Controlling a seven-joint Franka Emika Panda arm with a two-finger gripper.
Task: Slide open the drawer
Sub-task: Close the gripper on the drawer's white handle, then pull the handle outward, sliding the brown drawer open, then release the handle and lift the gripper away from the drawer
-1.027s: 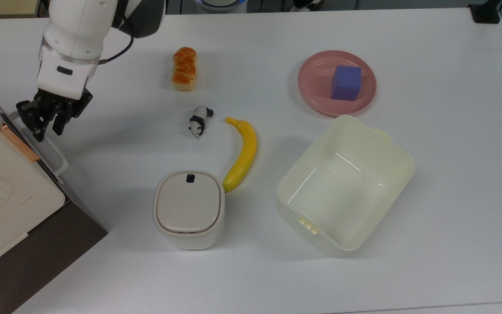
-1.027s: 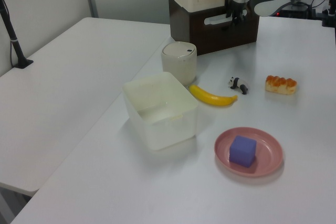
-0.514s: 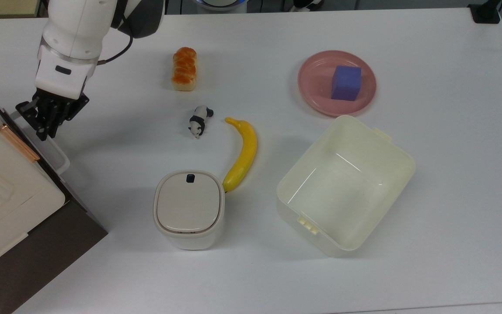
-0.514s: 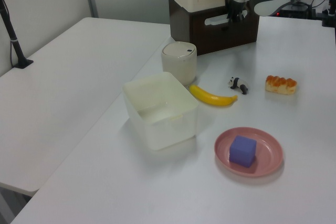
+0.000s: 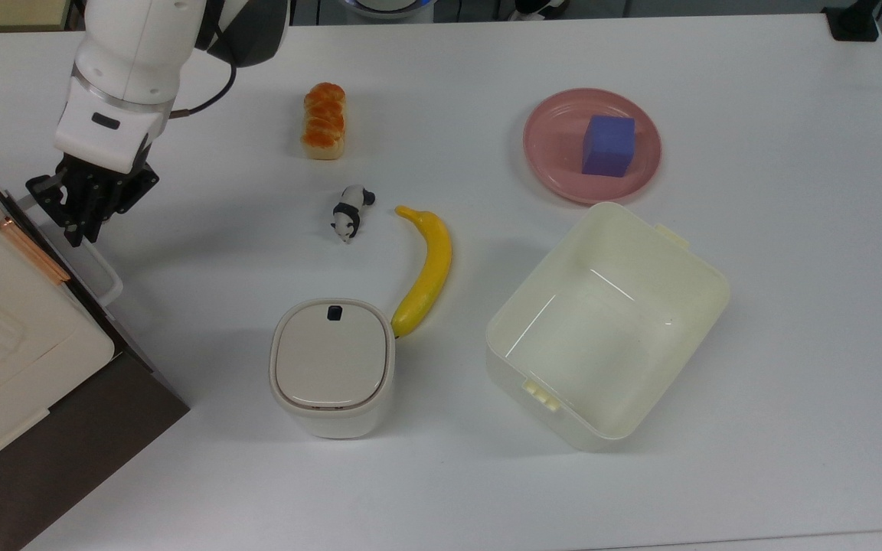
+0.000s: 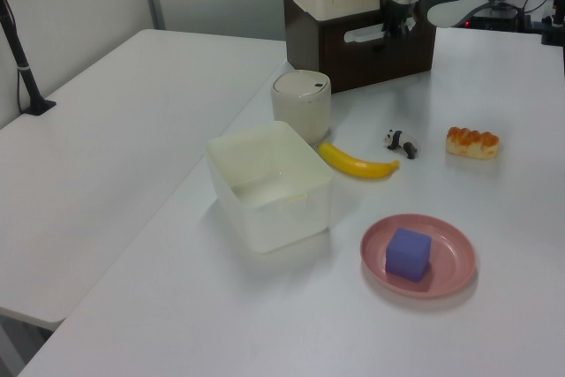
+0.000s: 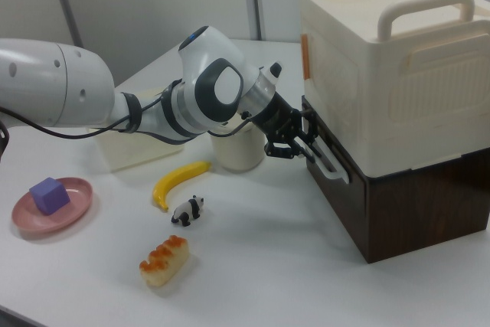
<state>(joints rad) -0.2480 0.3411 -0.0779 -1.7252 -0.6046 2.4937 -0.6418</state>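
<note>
Two of my gripper (image 7: 305,137) fingers pinch the white loop handle (image 7: 329,158) of the dark drawer (image 7: 337,189), at nine o'clock on the table (image 5: 755,344) in the top view

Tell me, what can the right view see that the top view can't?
Right view: the drawer has its dark front facing us, and the loop handles stand on top of the cream appliance. Top view: the cream box with its bare inside, and the small bin lid from above. Both: the gripper at the drawer's white handle, the banana, the panda.
</note>
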